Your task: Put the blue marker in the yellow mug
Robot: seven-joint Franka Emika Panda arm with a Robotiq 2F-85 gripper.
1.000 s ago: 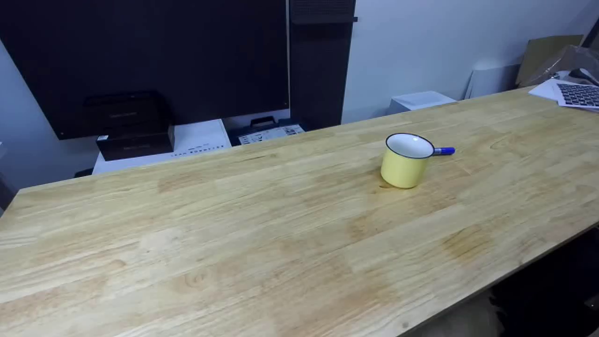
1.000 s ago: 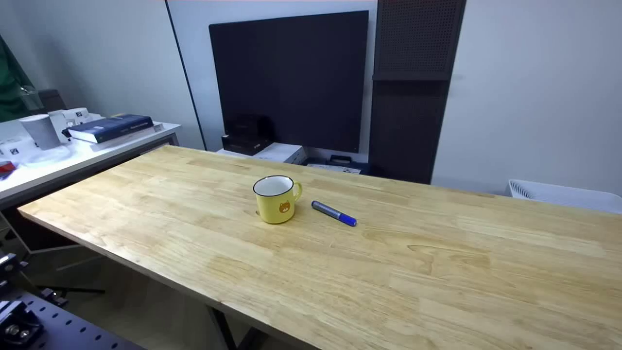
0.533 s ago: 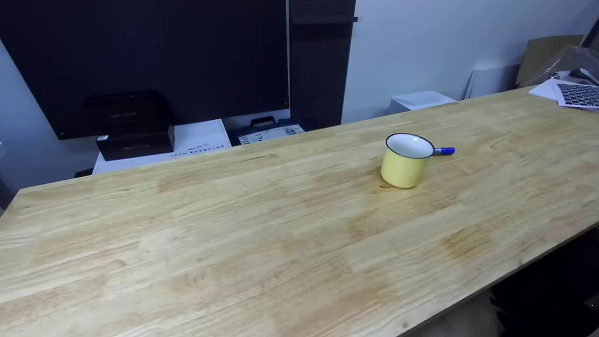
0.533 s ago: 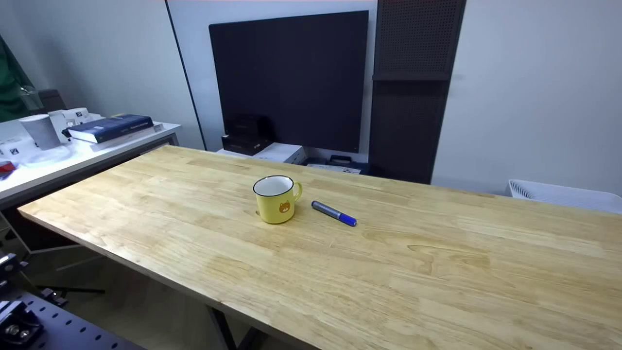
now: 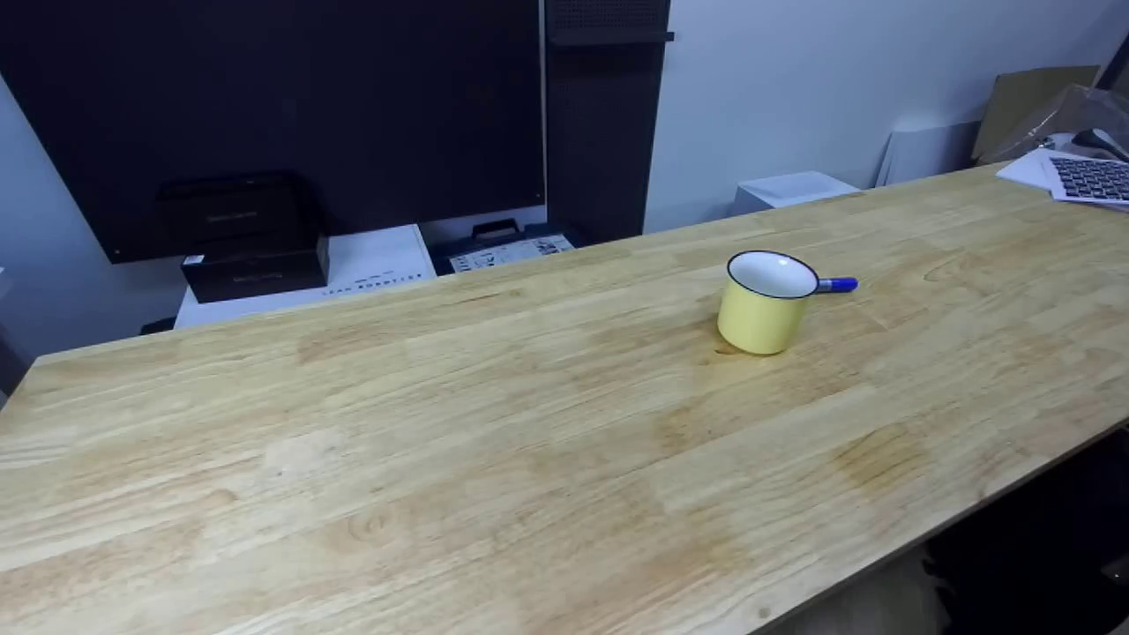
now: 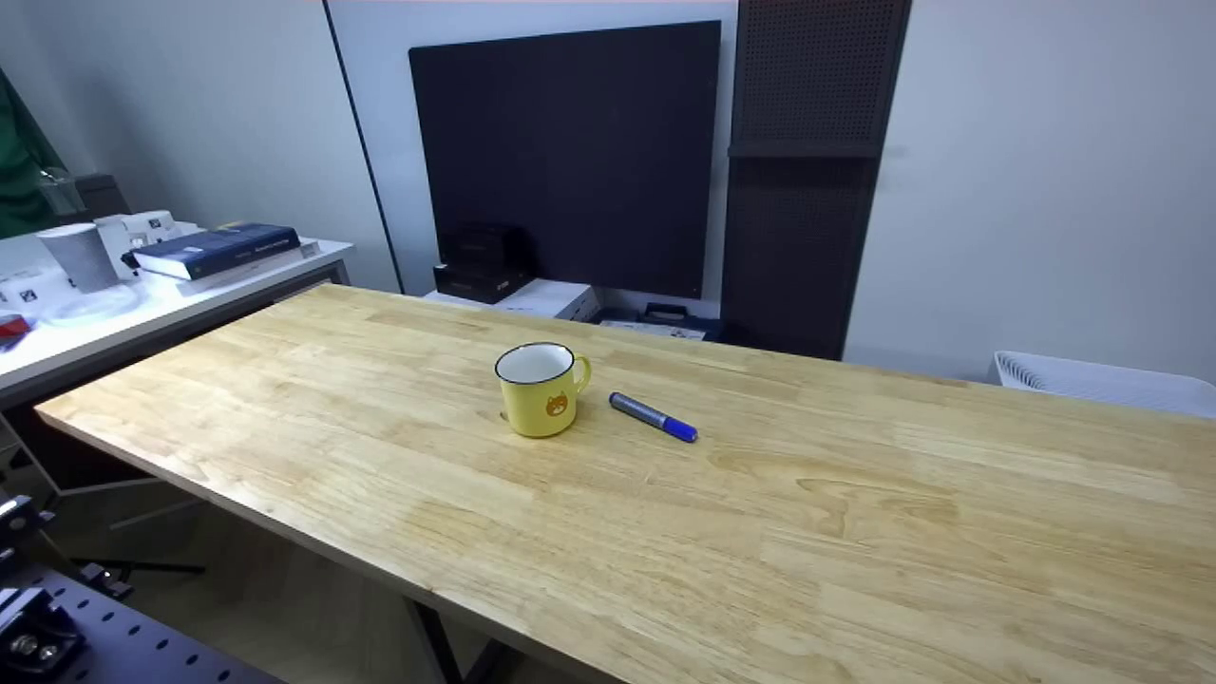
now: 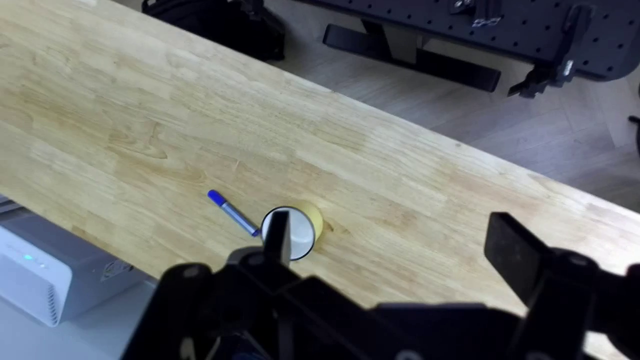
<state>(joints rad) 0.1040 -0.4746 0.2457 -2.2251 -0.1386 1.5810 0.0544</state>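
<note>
The yellow mug (image 5: 760, 319) stands upright on the wooden table, and it also shows in an exterior view (image 6: 532, 404). Its pale inside looks empty. The blue marker (image 6: 653, 417) lies flat on the table beside the mug's handle side, apart from it. In an exterior view the mug hides part of the marker (image 5: 838, 284). In the wrist view my gripper (image 7: 390, 220) is wide open and empty, high above the table. Its left finger overlaps the mug (image 7: 314, 220) in the picture, with the marker (image 7: 234, 214) further left. The gripper is out of both exterior views.
The wooden table (image 5: 441, 441) runs across both exterior views. A keyboard (image 5: 1092, 179) lies at its far end. A white appliance (image 7: 35, 280) stands beyond the table edge in the wrist view. A side desk with a book (image 6: 217, 250) stands apart.
</note>
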